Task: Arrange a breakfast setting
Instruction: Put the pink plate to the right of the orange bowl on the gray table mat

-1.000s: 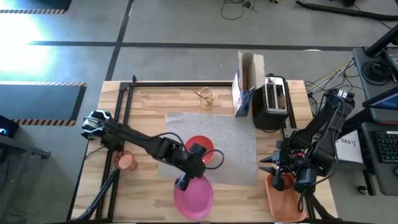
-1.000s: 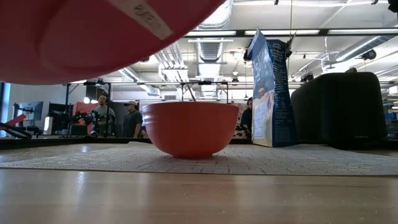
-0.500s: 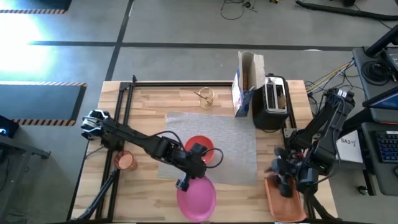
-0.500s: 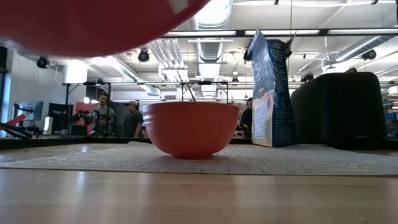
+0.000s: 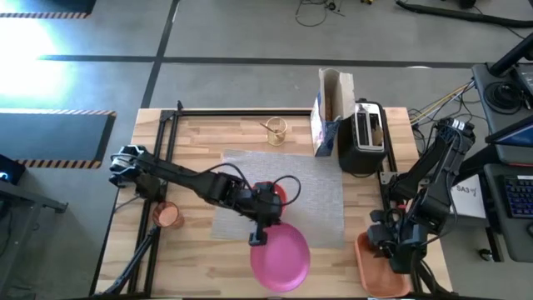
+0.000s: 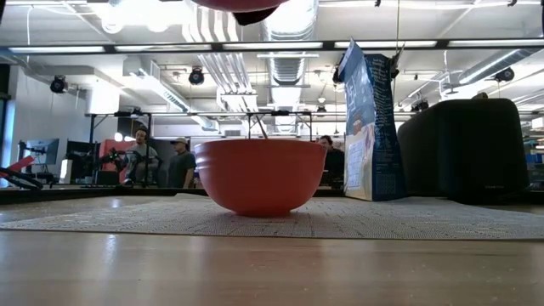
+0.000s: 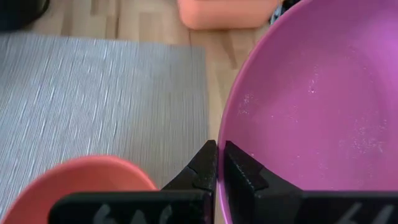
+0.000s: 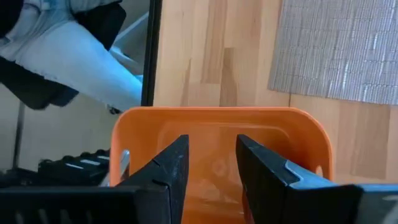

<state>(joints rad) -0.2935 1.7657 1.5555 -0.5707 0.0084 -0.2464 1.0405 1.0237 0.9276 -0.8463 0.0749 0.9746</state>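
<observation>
My left gripper (image 5: 257, 238) is shut on the round pink plate (image 5: 281, 257), which is above the table's near middle; its underside shows at the top of the low view (image 6: 238, 3). The orange bowl (image 5: 273, 197) rests on its base on the grey placemat (image 5: 312, 187), partly under my left arm. The small orange cup (image 5: 171, 215) stands at the table's left. A gold item (image 5: 275, 129) stands at the far middle. My right gripper (image 8: 211, 165) is open over the orange tray (image 5: 381, 265). No apple shows. My left gripper pinches the plate's rim (image 7: 219, 163) between its two fingers, one on the plate's inner face and one outside. The fingers come slanting from the table's far left. The plate is lifted clear of the table, out past the fingertips.
A cereal bag (image 5: 331, 112) and the black-and-silver toaster (image 5: 366, 135) stand at the far right. The orange tray (image 8: 217, 140) lies at the near right corner. People stand in the room behind the table (image 6: 157, 161).
My left gripper has carried the pink plate up and toward the table's right edge; in the low view the plate has risen almost out of the picture. My right gripper has moved toward the near edge, over the orange tray.
</observation>
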